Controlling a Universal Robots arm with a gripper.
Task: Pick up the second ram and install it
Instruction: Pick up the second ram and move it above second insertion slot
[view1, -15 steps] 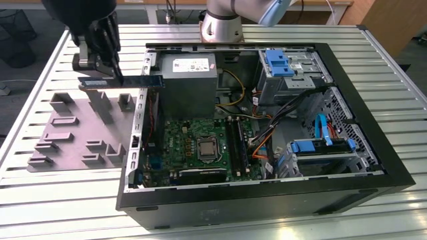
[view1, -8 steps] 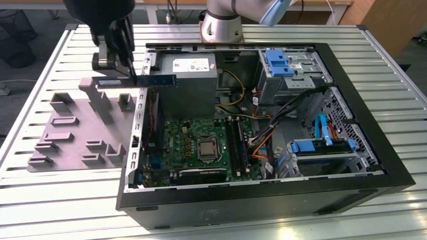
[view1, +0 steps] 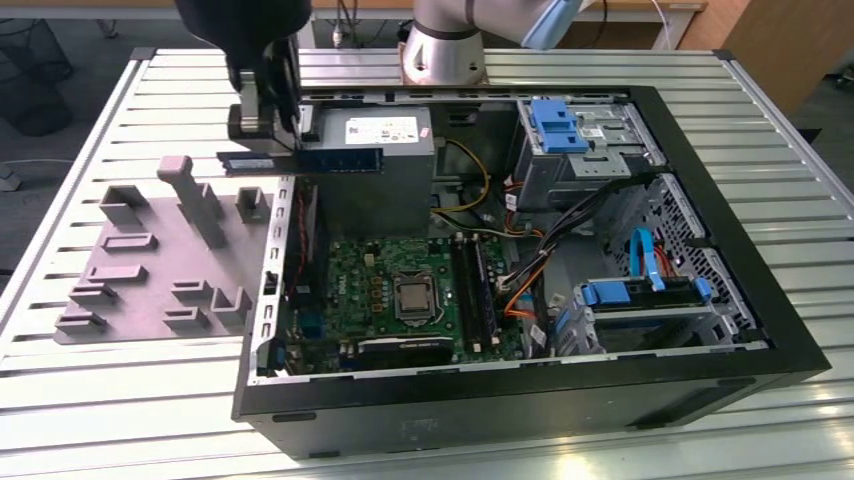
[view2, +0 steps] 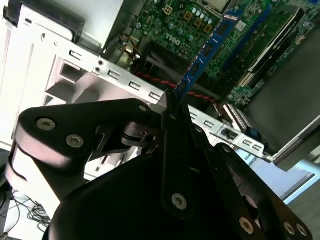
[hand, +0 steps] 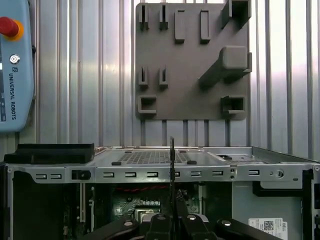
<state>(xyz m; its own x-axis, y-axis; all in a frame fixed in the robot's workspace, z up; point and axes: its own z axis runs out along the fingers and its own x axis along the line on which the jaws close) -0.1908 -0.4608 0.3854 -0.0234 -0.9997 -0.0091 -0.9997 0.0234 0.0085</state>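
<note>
My gripper (view1: 262, 150) hangs above the far edge of the open computer case (view1: 534, 400), towards the exterior view's left, shut on the second ram (view1: 336, 158). The ram is a thin blue board with dark chips, held level in the air over the case's side wall and the grey power supply (view1: 380, 135). In the second wrist view the ram (view2: 207, 47) sticks out from between the black fingers (view2: 172, 117) towards the green motherboard (view2: 185, 20). The first wrist view shows the ram (hand: 172, 165) edge-on as a thin dark line above my gripper (hand: 172, 212). The long black memory slots (view1: 474, 285) lie on the motherboard (view1: 380, 290).
A grey fixture plate (view1: 160, 260) with raised holders lies on the slatted table at the exterior view's left of the case; the same plate (hand: 192, 60) appears in the first wrist view beside a teach pendant (hand: 15, 65). Blue drive-bay clips (view1: 554, 125), cables and a drive cage (view1: 641, 300) crowd the case's other side.
</note>
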